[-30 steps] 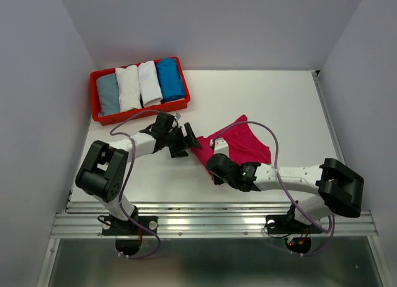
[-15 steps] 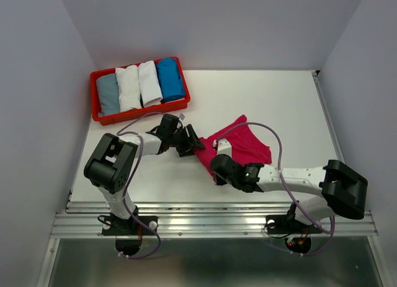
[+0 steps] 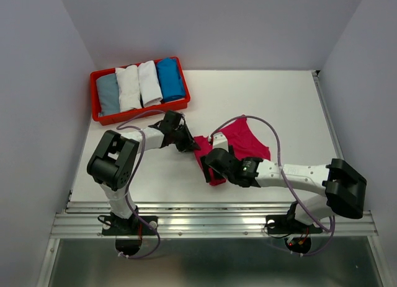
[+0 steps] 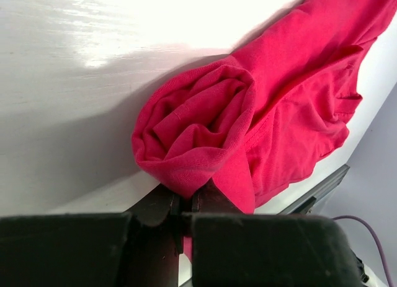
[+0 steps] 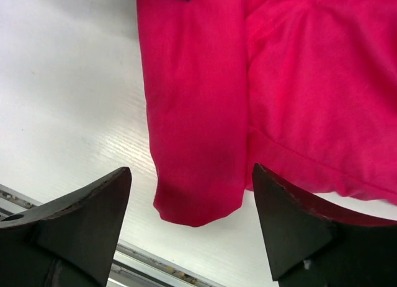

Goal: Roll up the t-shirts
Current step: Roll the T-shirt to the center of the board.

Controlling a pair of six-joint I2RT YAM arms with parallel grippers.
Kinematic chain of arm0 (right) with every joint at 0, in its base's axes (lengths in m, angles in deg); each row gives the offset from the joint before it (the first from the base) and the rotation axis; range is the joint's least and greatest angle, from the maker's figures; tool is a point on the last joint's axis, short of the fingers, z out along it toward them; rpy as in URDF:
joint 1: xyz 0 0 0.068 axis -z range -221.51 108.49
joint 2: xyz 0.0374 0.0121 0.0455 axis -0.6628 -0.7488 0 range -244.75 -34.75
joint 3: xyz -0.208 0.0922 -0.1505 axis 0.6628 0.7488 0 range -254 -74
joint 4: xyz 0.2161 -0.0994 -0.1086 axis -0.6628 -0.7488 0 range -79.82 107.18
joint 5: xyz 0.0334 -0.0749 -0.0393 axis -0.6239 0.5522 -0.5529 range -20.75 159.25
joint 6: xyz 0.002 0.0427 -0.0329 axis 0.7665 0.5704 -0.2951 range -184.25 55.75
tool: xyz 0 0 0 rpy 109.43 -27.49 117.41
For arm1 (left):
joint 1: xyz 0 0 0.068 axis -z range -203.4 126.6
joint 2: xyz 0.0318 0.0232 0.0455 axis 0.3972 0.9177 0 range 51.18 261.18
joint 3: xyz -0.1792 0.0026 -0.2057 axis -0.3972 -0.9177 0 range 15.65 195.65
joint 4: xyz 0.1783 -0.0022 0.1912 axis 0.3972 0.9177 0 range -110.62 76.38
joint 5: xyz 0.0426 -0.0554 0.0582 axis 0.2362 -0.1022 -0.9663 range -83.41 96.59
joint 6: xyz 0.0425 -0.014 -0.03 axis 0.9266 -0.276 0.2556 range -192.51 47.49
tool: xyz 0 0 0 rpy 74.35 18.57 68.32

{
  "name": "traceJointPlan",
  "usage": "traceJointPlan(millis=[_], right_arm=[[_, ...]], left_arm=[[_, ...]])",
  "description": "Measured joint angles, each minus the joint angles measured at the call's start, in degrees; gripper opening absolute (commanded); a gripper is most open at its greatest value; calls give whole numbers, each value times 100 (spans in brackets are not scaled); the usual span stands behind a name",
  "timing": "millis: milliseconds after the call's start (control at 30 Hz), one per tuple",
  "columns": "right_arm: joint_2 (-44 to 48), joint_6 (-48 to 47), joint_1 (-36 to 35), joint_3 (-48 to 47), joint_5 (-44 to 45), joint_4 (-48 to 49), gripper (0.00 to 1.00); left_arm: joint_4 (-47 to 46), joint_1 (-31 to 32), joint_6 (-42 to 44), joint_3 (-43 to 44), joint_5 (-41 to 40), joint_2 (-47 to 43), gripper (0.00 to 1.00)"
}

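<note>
On the table (image 3: 279,101), the left gripper (image 4: 186,201) pinches the rolled end of the magenta t-shirt (image 4: 205,123). The right gripper (image 5: 191,172) hangs spread above the near end. Both ends should turn evenly to stay tight.

Place: a robot test cell, lab-like rather than a home or a shop.
Enclosure: plain pale walls (image 3: 37,82) close in the white table (image 3: 260,101) on its left, far and right sides.
Mounting: a metal rail (image 3: 211,225) along the table's near edge carries two arms (image 3: 115,169), side by side.
Wiring: purple cables (image 3: 276,152) loop bare above the table.
Props: a red tray (image 3: 142,112) at the table's far left corner holds four rolled shirts (image 3: 139,82); a pink shirt (image 3: 245,141) lies mid-table.
</note>
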Motion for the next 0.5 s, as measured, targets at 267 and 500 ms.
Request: traceJointPlan(millis=[267,500], right_arm=[[-839,-404,-564,-1207,748,-815,90],[-1810,-487,-1106,-1576,1427,-1375,87]], left_arm=[[581,0,-92,151,-131,-2,0],[824,0,-136,262,-201,-2,0]])
